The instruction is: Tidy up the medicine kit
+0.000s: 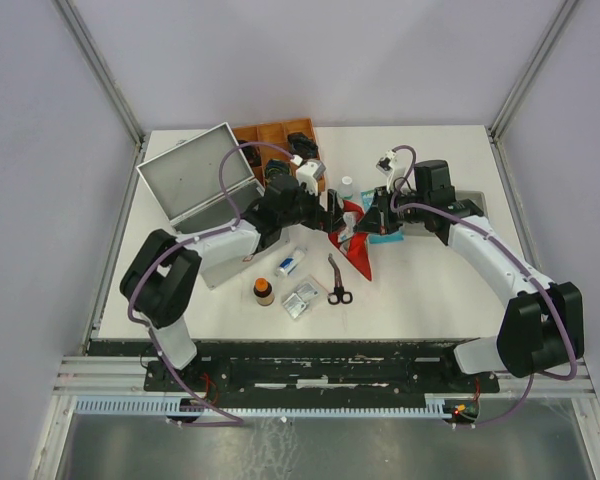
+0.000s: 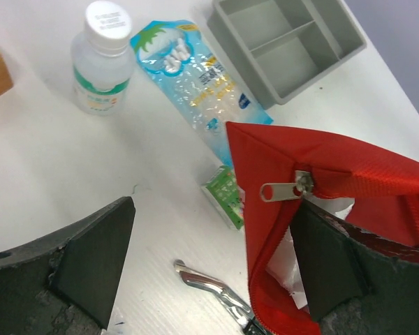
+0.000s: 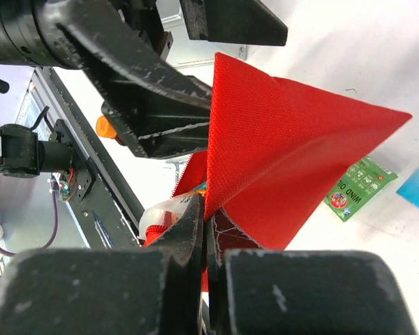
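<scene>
The medicine kit (image 1: pixel 195 180), a silver-grey case, stands open at the back left. A red zip pouch (image 1: pixel 352 240) is held up at the table's middle between both grippers. My right gripper (image 3: pixel 209 223) is shut on the pouch's red fabric (image 3: pixel 286 146). My left gripper (image 2: pixel 209 262) is open; its right finger (image 2: pixel 328 265) sits at the pouch's open mouth (image 2: pixel 363 181), just below the metal zipper pull (image 2: pixel 283 188). White plastic shows inside the pouch.
Behind the case is a brown wooden tray (image 1: pixel 275 135). A white bottle (image 2: pixel 101 59), blue swab packet (image 2: pixel 188 77), grey divided tray (image 2: pixel 286 42) and green sachet (image 2: pixel 227 195) lie beyond the pouch. Scissors (image 1: pixel 337 282), an orange-capped bottle (image 1: pixel 264 291), a tube (image 1: pixel 288 263) and a blister pack (image 1: pixel 300 300) lie in front.
</scene>
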